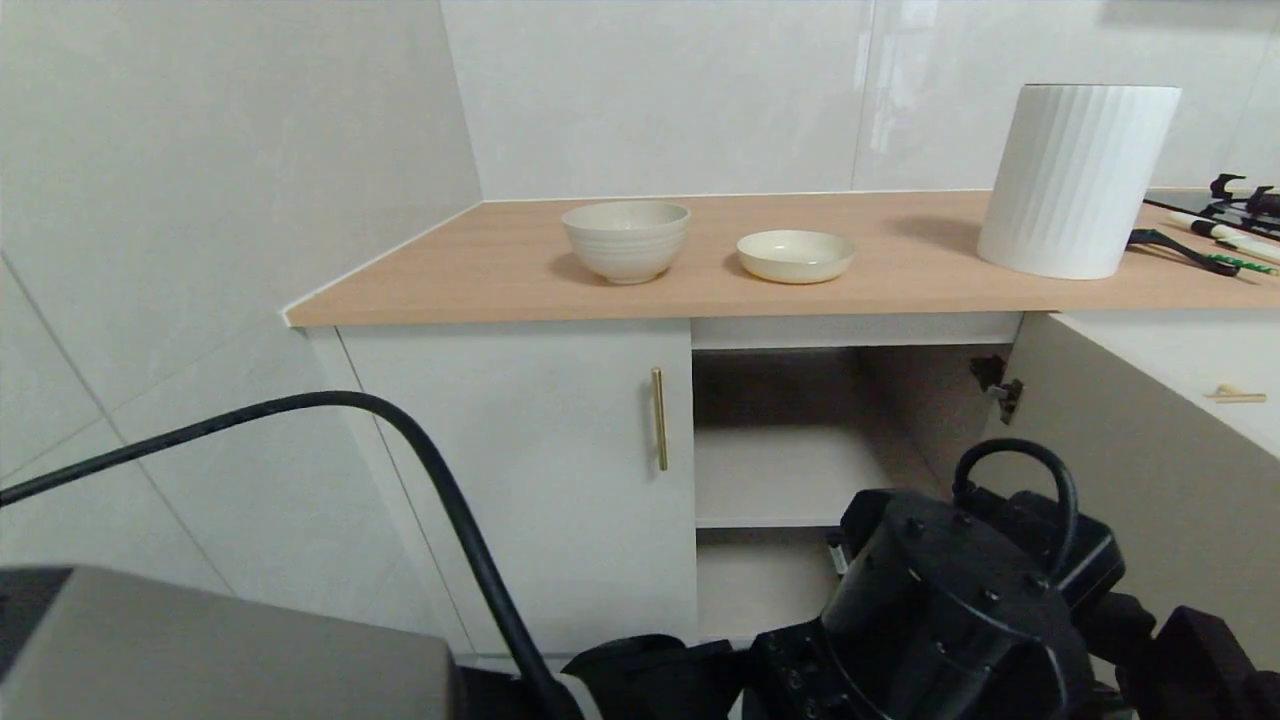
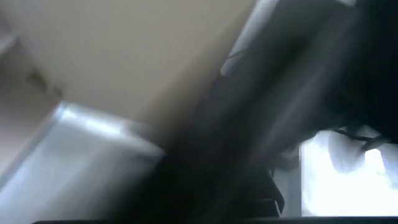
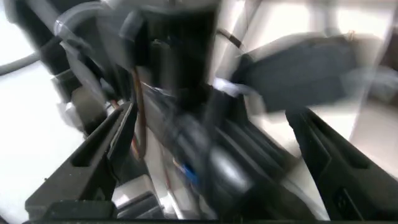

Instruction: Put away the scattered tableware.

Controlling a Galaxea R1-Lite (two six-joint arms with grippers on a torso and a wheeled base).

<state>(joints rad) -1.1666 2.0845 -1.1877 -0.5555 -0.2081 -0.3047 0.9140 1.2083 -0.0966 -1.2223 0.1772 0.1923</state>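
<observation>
A cream ribbed bowl [image 1: 626, 240] stands on the wooden countertop [image 1: 500, 270], left of the middle. Beside it on the right lies a shallow cream dish [image 1: 796, 255]. Both sit above the cabinet, whose right door [image 1: 1150, 450] is swung open, showing a bare shelf [image 1: 790, 480] inside. My left arm [image 1: 950, 610] hangs low in front of the open cabinet, well below the counter. In the right wrist view my right gripper [image 3: 211, 180] is open, its dark fingers [image 3: 93, 162] spread wide with nothing held. The left wrist view is a dark smear near a pale wall.
A tall white ribbed container [image 1: 1075, 180] stands at the counter's right. Behind it lie several dark utensils [image 1: 1200, 240]. The left cabinet door [image 1: 530, 470] with its brass handle [image 1: 659, 418] is closed. A tiled wall borders the left side. A black cable [image 1: 400, 440] arcs across the foreground.
</observation>
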